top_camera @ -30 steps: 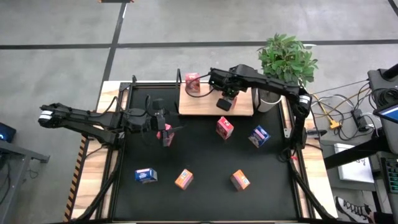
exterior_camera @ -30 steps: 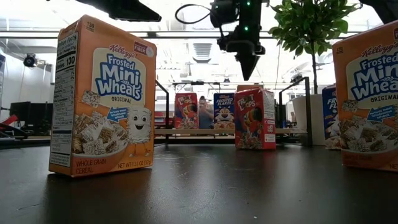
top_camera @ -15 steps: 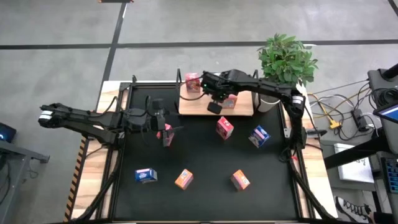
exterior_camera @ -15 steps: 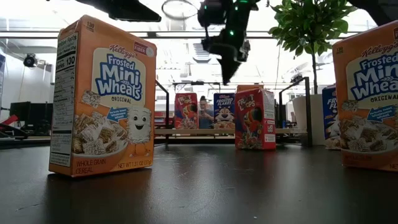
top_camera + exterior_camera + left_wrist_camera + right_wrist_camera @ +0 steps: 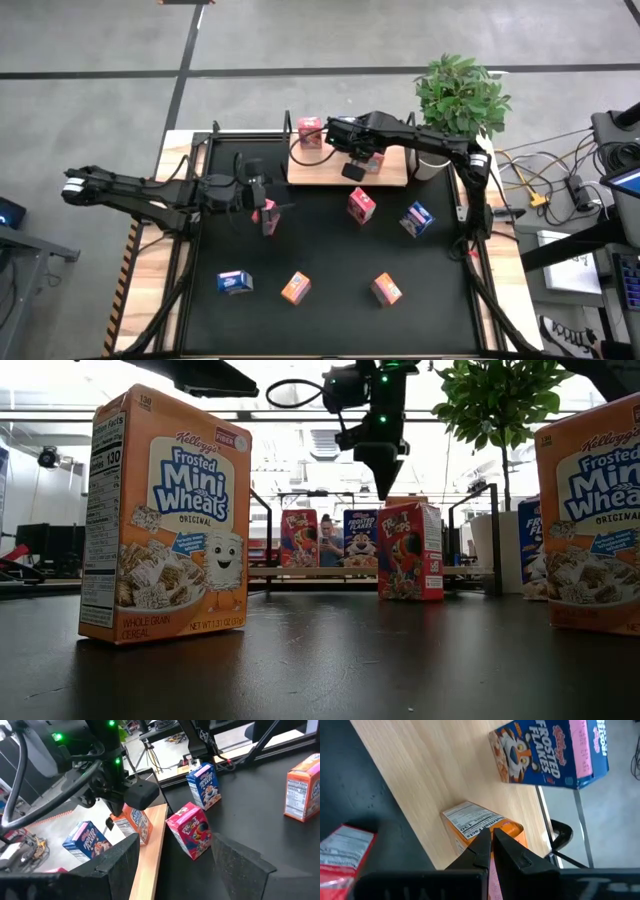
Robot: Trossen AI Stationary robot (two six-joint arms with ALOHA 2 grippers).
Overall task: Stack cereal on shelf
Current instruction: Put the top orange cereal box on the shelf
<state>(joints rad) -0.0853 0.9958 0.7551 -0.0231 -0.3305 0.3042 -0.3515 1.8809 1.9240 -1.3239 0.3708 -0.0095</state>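
Observation:
The shelf is a light-wood board at the table's far edge. On it stand a red box, a blue Frosted Flakes box and an orange box. My right gripper is shut and points down right over the orange box, above the shelf in the low view. My left gripper waits open at the table's left-middle. A red box lies by its fingers. A red box, two blue ones and two orange ones stand on the black table. My right gripper comes from above, and its shut fingertips stand over the orange box's top edge. Whether they touch it, I cannot tell. My left gripper has the red box close under it in the high view. Whether it touches that box, I cannot tell.
A potted plant stands just right of the shelf, close to the right arm. The shelf has bare board on its left half. The table's middle, between the loose boxes, is free black surface.
My right gripper swung over the shelf toward the table's left, then came part of the way back right. It stayed shut and pointing down. The boxes and my left arm kept still.

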